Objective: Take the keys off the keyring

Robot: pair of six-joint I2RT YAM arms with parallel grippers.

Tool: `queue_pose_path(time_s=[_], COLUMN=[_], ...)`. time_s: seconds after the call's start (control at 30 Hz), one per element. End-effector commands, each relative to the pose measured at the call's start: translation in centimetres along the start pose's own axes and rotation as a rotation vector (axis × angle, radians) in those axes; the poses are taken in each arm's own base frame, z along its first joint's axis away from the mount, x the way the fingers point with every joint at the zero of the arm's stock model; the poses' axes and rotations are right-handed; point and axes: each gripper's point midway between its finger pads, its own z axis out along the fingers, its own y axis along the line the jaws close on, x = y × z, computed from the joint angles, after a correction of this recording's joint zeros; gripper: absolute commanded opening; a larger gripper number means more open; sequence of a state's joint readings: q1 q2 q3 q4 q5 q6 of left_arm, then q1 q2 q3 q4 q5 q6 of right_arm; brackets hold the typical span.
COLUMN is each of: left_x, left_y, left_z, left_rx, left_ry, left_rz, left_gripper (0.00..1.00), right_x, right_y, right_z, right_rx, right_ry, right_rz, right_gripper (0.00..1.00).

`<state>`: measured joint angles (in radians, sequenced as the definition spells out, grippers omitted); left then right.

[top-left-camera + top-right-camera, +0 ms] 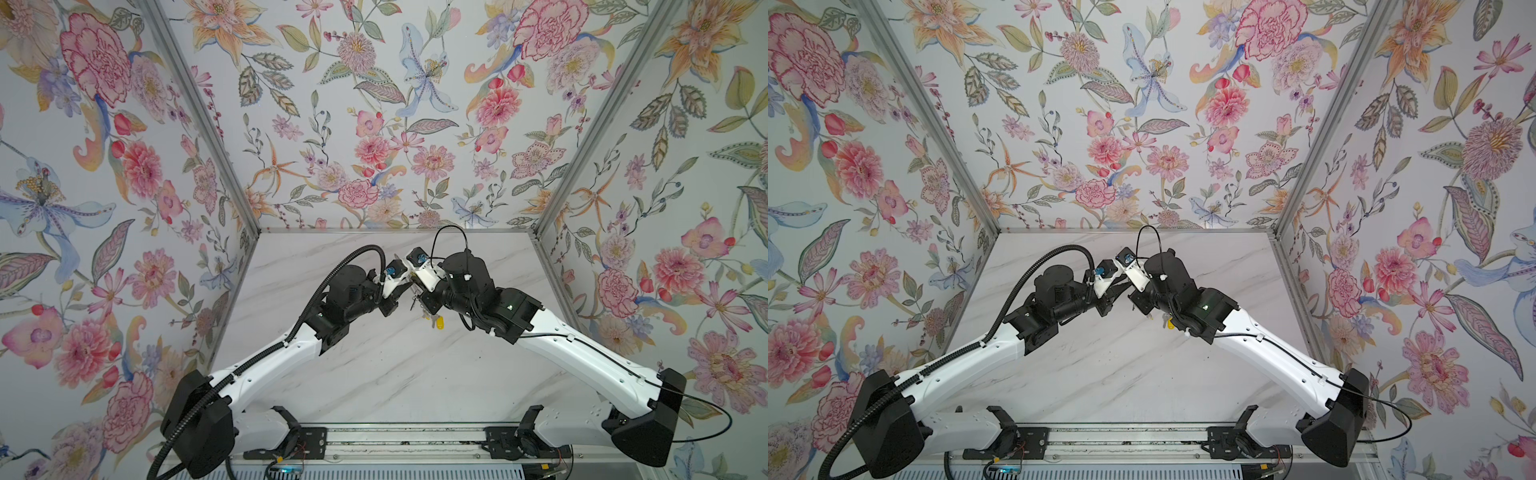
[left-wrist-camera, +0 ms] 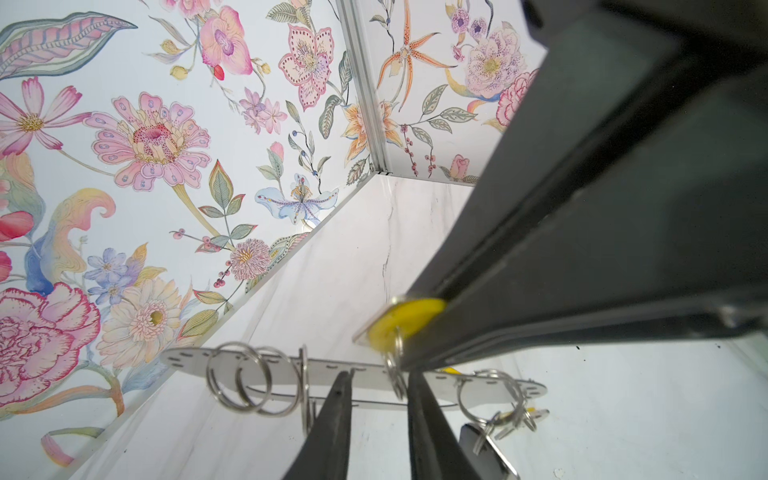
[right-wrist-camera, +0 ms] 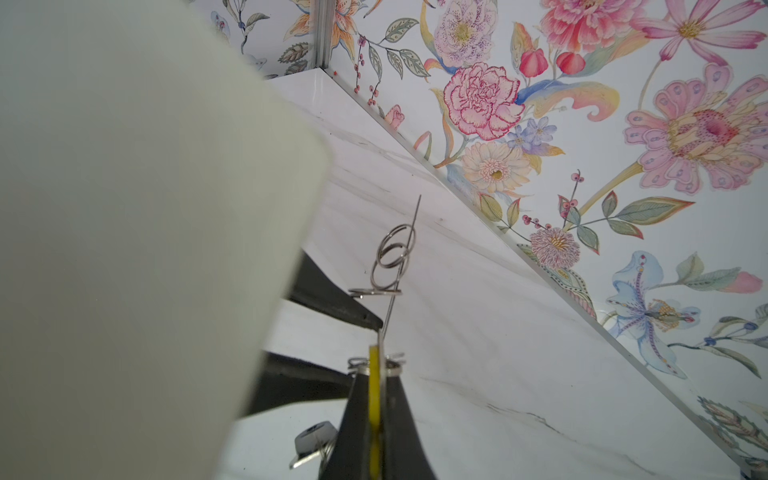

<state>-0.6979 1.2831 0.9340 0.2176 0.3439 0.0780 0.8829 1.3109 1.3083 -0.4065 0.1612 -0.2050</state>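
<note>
Right gripper (image 3: 376, 368): we are recording jaws pinching yellow-tagged key (image 2: 405, 318) on keyring (image 2: 282, 372); left gripper (image 2: 380, 376) jaws standing spread, close to keyring.

The left arm (image 1: 266, 363) and right arm (image 1: 582, 353) are built alike: long white shells (dotted with small screw holes) joined by black motor housings (image 1: 349, 286). Each is capped at the base by a bulky black block (image 1: 199, 424). A ribbed black hose (image 1: 365, 248) is clipped along the left arm, a thin black cable (image 1: 449, 226) along the right, where a green light (image 1: 508, 308) is lit. The left gripper (image 2: 379, 374) is fitted with tapered black fingers (image 2: 332, 428).
</note>
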Motion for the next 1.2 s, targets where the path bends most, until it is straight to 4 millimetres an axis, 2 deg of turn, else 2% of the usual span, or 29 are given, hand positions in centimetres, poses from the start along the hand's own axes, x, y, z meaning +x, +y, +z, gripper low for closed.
queue_pose_path(time_s=[0.0, 0.27, 0.47, 0.57, 0.77, 0.93, 1.17], left_x=[-2.9, -3.8, -4.4, -4.5, -3.8, -2.7, -1.8], left_y=[1.0, 0.9, 0.5, 0.1, -0.5, -0.6, -1.3], left_z=[-0.7, -1.2, -1.9, -2.0, -1.8, -1.7, -2.0], left_rx=[-0.026, -0.029, -0.020, -0.002, 0.027, 0.032, 0.067], left_ry=[-0.102, -0.152, -0.203, -0.208, -0.185, -0.137, -0.084], left_rz=[0.000, 0.017, 0.055, 0.070, 0.078, 0.096, 0.159], left_gripper=[0.26, 0.26, 0.20, 0.16, 0.00, 0.00, 0.00], right_x=[-0.3, 0.1, 0.2, 0.0, -0.5, -1.0, -0.6], right_y=[0.6, 0.4, 0.4, 0.5, 0.3, -0.7, -3.7], right_z=[-0.5, -0.6, -0.5, -0.5, -0.9, -1.6, -2.7], right_rx=[-0.023, -0.011, -0.011, -0.015, -0.007, 0.032, 0.099], right_ry=[0.002, 0.023, 0.029, 0.027, 0.014, -0.001, 0.003], right_rz=[-0.035, -0.047, -0.046, -0.045, -0.044, -0.031, 0.041], right_gripper=[0.00, 0.00, 0.00, 0.00, 0.00, 0.00, 0.00])
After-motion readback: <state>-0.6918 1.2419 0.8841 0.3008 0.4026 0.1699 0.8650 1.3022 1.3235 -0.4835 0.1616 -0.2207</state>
